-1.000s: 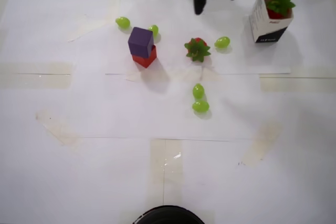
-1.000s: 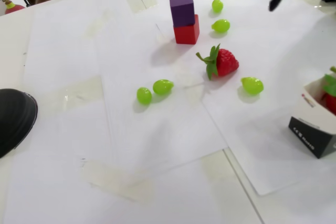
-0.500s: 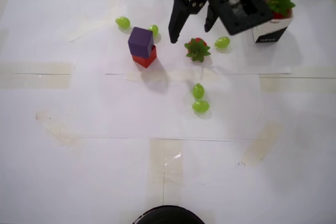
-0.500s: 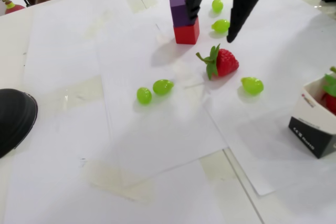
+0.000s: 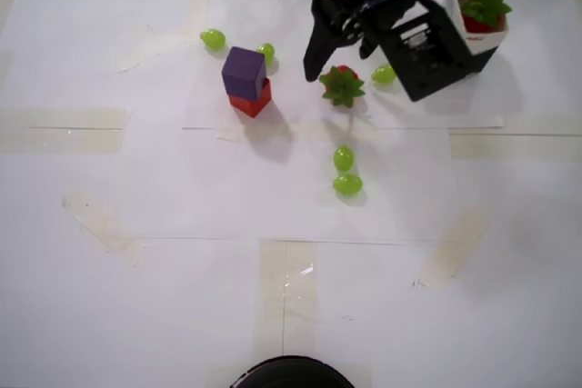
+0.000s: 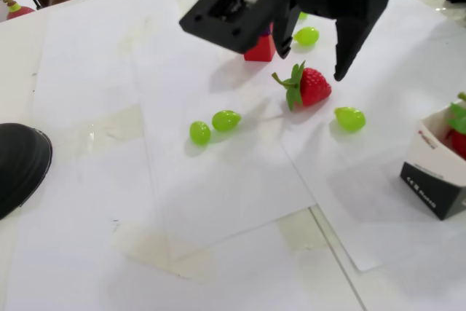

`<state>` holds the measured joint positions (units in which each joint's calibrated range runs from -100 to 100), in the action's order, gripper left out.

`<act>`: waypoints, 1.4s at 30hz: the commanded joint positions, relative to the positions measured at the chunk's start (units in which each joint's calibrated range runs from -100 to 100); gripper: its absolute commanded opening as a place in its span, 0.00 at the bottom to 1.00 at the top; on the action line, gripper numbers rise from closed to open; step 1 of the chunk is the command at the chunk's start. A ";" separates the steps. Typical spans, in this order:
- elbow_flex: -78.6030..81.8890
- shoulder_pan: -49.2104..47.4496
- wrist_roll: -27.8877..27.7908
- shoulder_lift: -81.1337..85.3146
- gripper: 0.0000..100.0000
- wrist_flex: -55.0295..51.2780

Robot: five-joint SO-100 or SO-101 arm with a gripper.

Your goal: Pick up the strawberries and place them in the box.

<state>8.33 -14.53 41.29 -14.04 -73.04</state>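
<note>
Sideways lies the strawberry (image 6: 313, 86), leafy top pointing left in the fixed view.

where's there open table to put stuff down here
In the overhead view, most of the area below the two grapes is bare paper, as is the left side beyond the purple cube. It is crowded around the gripper, strawberry and box.

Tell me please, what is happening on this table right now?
A black robot arm holds its gripper, jaws open, just above a strawberry lying on the white paper. Another strawberry already sits in the white box. Green grapes lie scattered around, and a purple cube sits on a red cube.
</note>
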 commanded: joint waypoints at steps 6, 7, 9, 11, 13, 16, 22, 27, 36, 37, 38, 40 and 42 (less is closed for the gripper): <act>-0.23 -0.98 0.88 0.02 0.25 5.31; 0.13 -1.06 0.98 0.02 0.25 5.56; 1.22 -1.06 1.12 0.02 0.25 7.11; 2.04 -1.06 1.17 0.02 0.25 7.77; 3.31 -0.98 1.22 0.11 0.25 8.75; 5.04 -0.98 1.37 0.28 0.25 10.38; 5.77 -0.98 1.22 0.54 0.25 10.38; 6.77 -0.76 1.42 1.23 0.25 10.30; 8.04 -0.62 1.37 2.00 0.24 10.95; 8.40 -0.69 1.42 2.26 0.24 11.36; 8.77 -0.76 1.37 2.52 0.23 11.77; 9.31 -0.76 1.42 2.78 0.22 12.26; 9.67 -0.84 1.47 3.03 0.20 12.50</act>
<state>17.83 -15.51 42.17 -14.86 -61.50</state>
